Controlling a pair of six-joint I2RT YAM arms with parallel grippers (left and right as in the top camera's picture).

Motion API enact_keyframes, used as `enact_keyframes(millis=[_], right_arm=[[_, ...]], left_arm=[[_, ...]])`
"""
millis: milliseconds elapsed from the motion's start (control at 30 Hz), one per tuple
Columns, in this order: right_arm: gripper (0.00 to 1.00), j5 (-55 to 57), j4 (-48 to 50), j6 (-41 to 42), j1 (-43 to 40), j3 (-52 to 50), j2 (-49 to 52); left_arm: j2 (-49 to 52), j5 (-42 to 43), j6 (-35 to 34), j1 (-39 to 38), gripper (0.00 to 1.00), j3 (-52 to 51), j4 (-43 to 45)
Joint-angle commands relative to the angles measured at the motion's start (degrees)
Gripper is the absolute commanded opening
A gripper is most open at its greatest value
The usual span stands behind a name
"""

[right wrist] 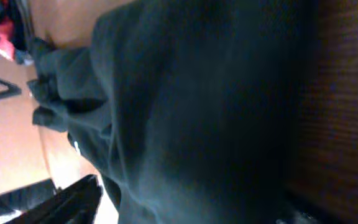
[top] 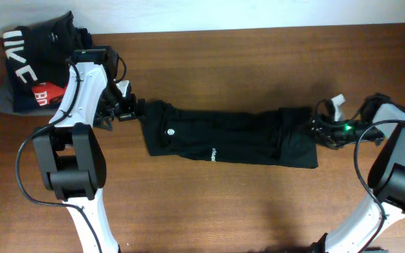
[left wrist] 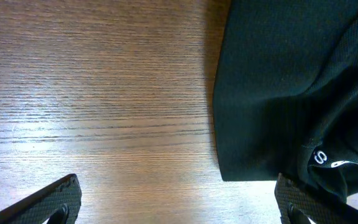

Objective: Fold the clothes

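Clothes (top: pixel 223 137), one black garment folded into a long band, lie across the counter's (top: pixel 259 63) middle, apparently so each tool takes an end: left tool (top: pixel 126 110) released; right tool (top: pixel 320 131) straddles cloth, grip unclear.

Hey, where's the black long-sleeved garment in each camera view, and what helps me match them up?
Overhead: the black garment lies stretched out across the middle of the picture.
Left wrist: one edge and corner of it fill the right side.
Right wrist: it fills most of the frame.
Shared landmark: the wooden table beneath it.
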Motion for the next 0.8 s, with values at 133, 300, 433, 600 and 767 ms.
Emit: enact_keyframes(millis=[133, 300, 433, 600, 767], right_arm=[[0.40, 1.75, 1.14, 2.82, 1.66, -1.38, 0.17], [0.24, 2.12, 2.29, 4.66, 0.81, -1.16, 0.15], [0.11, 3.63, 1.03, 6.51, -1.05, 1.44, 0.15], [0.04, 12.07, -5.18, 9.27, -3.23, 9.07, 0.15], [0.04, 24.37, -14.21, 9.68, -2.99, 18.78, 0.09]], left_arm=[[-1.18, 0.02, 0.26, 0.24, 0.99, -0.20, 0.00], [-1.18, 0.02, 0.28, 0.24, 0.99, -0.20, -0.02], [-1.18, 0.02, 0.26, 0.24, 0.99, -0.20, -0.02], [-1.18, 0.00, 0.28, 0.24, 0.99, -0.20, -0.02], [-1.18, 0.02, 0.26, 0.24, 0.99, -0.20, 0.15]])
